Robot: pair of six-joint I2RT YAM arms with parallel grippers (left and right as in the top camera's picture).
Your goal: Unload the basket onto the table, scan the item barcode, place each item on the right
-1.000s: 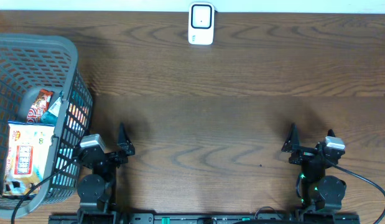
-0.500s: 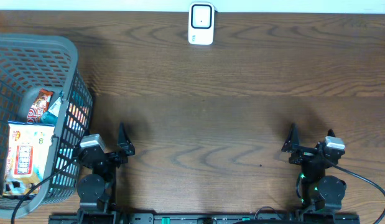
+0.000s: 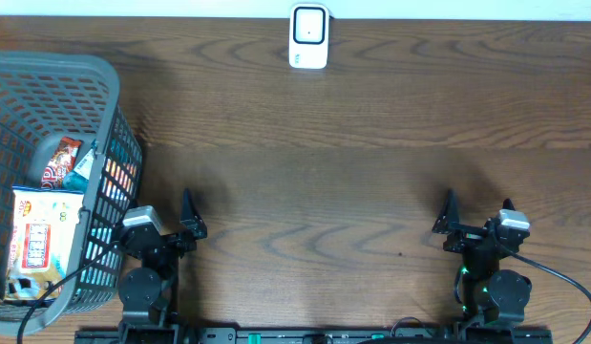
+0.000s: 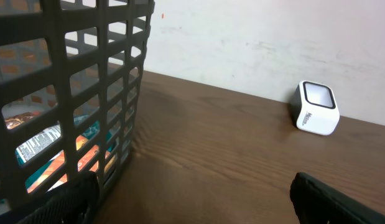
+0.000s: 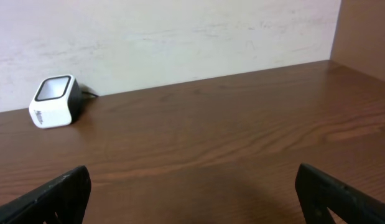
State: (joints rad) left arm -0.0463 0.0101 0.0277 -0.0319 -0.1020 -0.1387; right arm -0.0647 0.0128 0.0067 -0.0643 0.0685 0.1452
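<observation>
A white barcode scanner [image 3: 308,36] stands at the table's far edge, also seen in the left wrist view [image 4: 316,108] and the right wrist view [image 5: 55,101]. The items lie in a grey mesh basket [image 3: 56,63] at the left: a white snack packet [image 3: 45,239] and a red packet [image 3: 60,161]. Through the basket wall [image 4: 74,93] a packet with a barcode [image 4: 40,143] shows. My left gripper [image 3: 166,225] [image 4: 192,202] rests open beside the basket, holding nothing. My right gripper [image 3: 476,227] [image 5: 192,196] rests open at the near right, also holding nothing.
The wooden table [image 3: 352,191] stretches between the arms and the scanner. A pale wall [image 5: 180,31] rises behind the scanner. The basket's near corner stands close to my left arm.
</observation>
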